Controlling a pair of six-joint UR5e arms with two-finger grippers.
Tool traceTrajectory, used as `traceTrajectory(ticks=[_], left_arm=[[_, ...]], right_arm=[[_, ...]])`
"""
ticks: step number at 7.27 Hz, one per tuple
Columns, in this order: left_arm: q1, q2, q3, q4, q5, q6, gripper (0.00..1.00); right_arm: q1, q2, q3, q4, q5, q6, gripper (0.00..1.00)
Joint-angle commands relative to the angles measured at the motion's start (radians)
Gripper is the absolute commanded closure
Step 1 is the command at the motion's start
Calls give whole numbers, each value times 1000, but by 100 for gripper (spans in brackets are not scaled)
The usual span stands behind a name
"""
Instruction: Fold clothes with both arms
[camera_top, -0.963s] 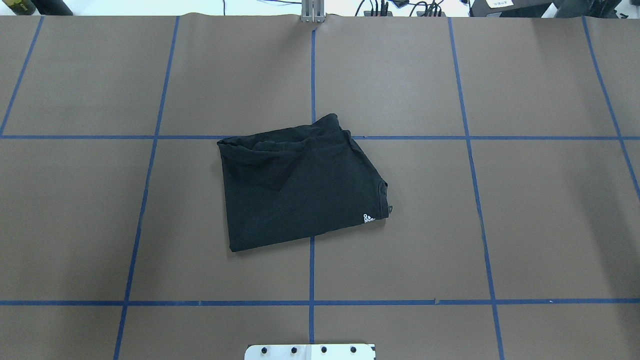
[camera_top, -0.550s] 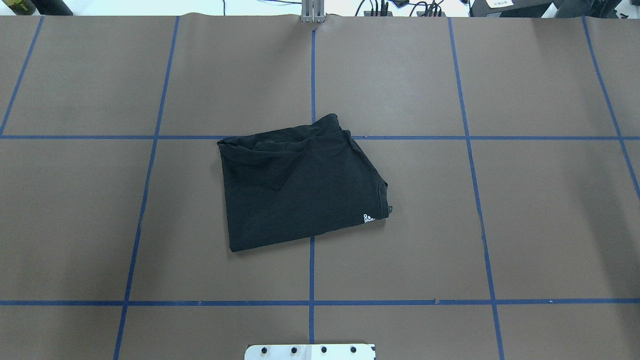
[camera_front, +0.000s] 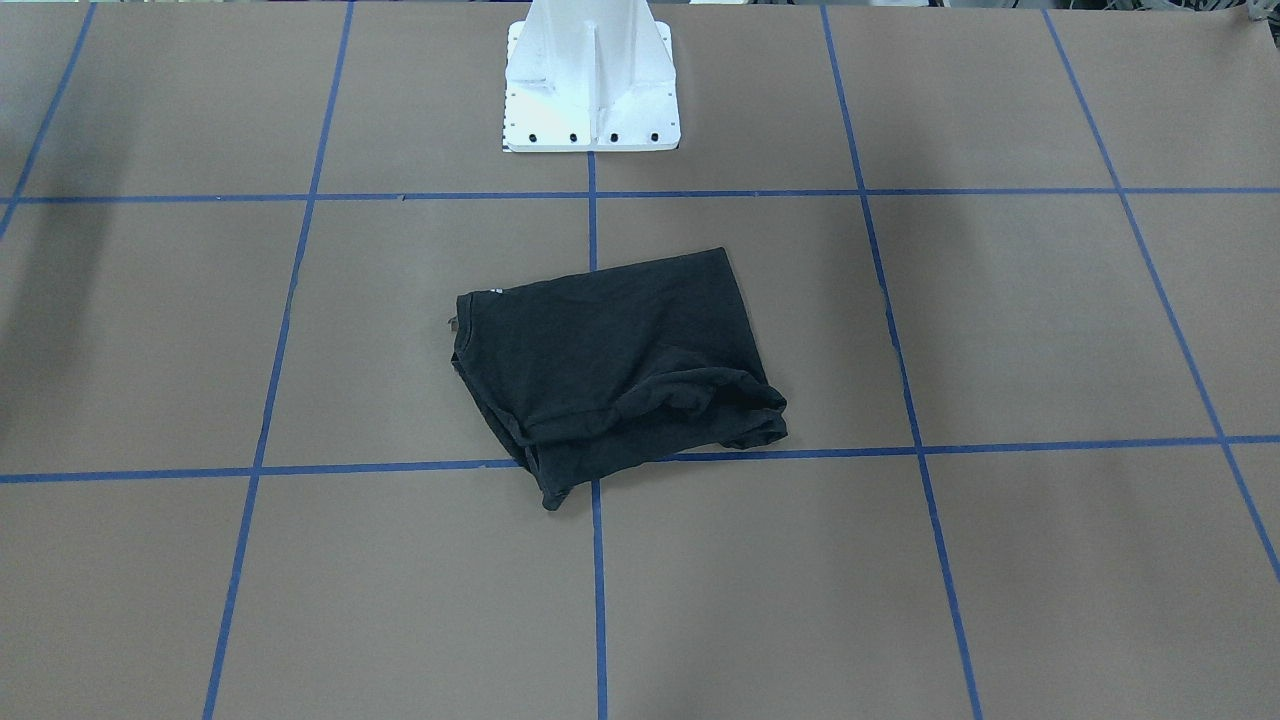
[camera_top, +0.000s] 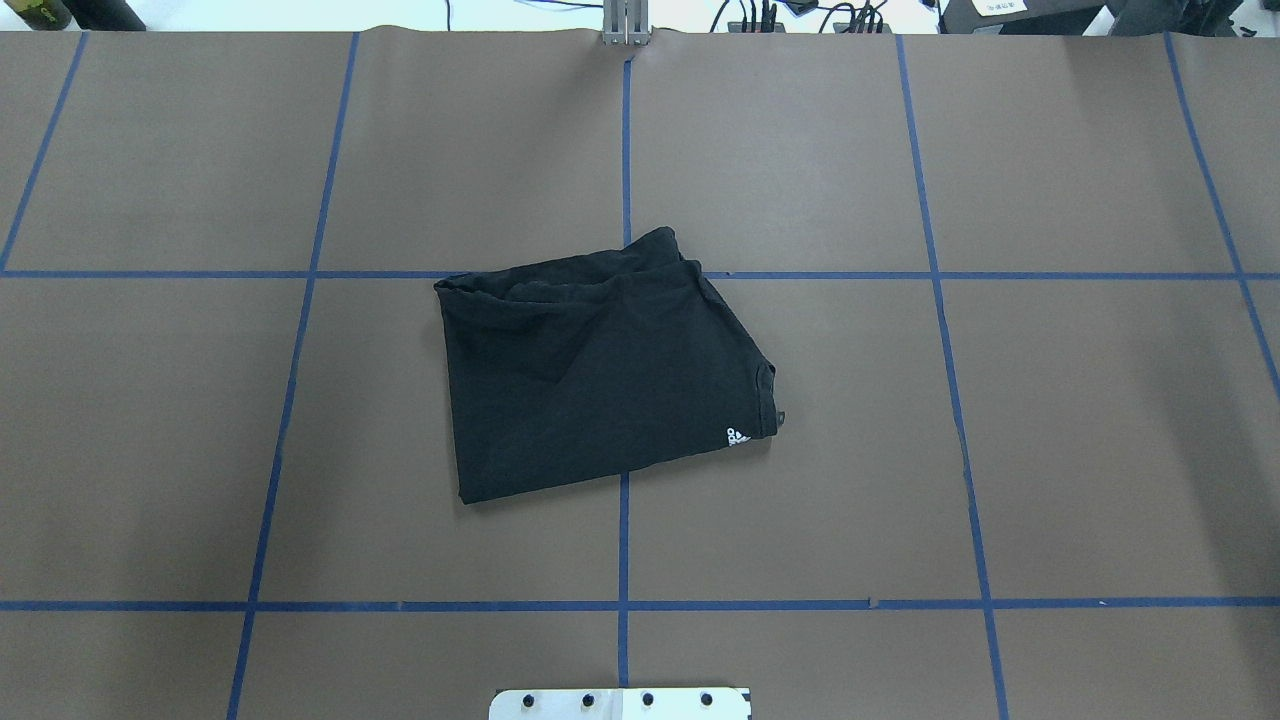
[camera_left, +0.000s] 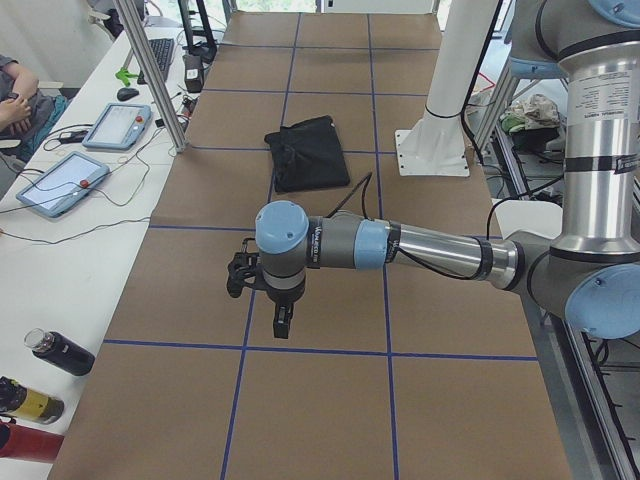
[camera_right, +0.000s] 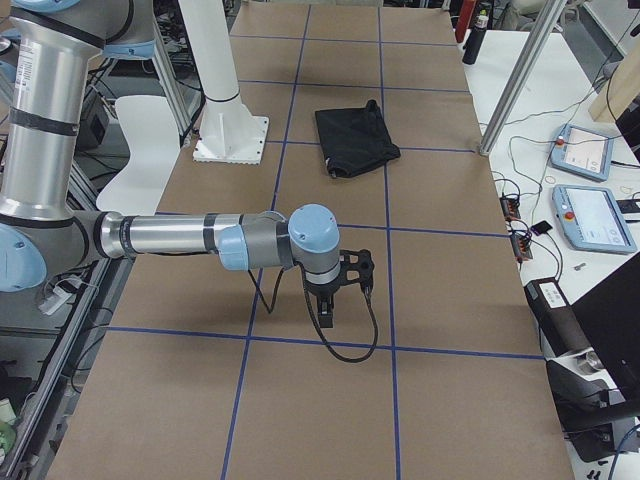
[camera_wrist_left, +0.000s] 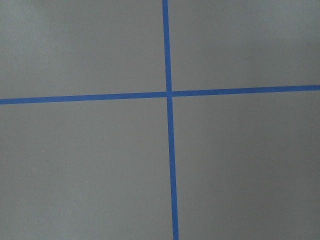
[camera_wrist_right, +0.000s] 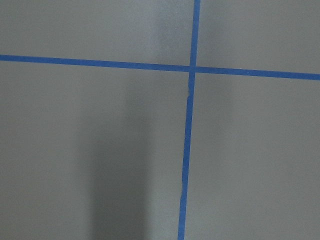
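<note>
Standing near folded T-shirt (camera_top: 600, 380): white pedestal (camera_front: 592, 90)

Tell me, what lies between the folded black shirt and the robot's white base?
Only brown table cover crossed by blue tape lies between shirt and white base; the front-facing view shows it.

LIGHT: I read even, diffuse overhead illumination, no glare | SHADOWS: faint, soft patches on counter (camera_top: 150, 420); broad dim band in right wrist view | DETAIL: black T-shirt (camera_top: 600, 380) folds barely resolved
</note>
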Motion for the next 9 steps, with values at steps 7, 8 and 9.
traceTrajectory(ticks=[7,8,9], left_arm=[[0,8,-15,2,6,0,0],[0,8,-15,2,6,0,0],[0,8,-15,2,6,0,0]], right_arm=[[0,-1,1,0,2,2,0],[0,0,-1,0,2,2,0],[0,-1,-1,0,2,2,0]])
